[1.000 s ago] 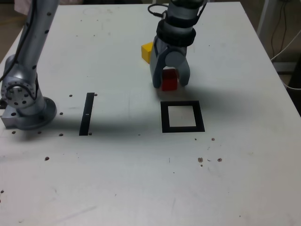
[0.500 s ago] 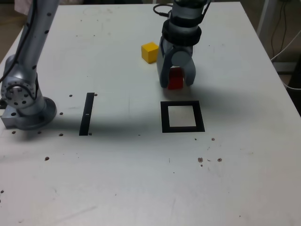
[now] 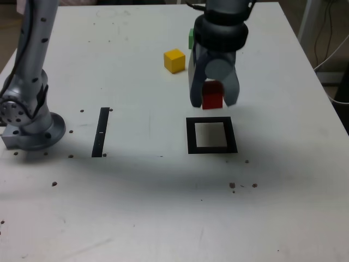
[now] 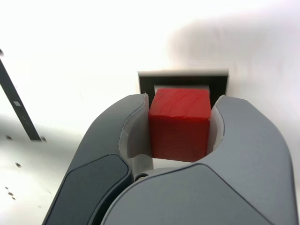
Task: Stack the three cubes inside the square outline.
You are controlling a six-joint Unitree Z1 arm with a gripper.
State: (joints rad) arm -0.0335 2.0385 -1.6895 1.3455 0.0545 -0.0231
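Gripping the red cube between closed jaws, the gripper is hovering clear of the table, just beyond the square outline as the exterior view shows it. In the wrist view the frame is lying directly ahead, partly hidden by the cube. The yellow cube and green cube are sitting farther back, well apart from the outline, leaving open room for lowering

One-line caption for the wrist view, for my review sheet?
Gripper shut on the red cube, with the square outline visible just beyond it.
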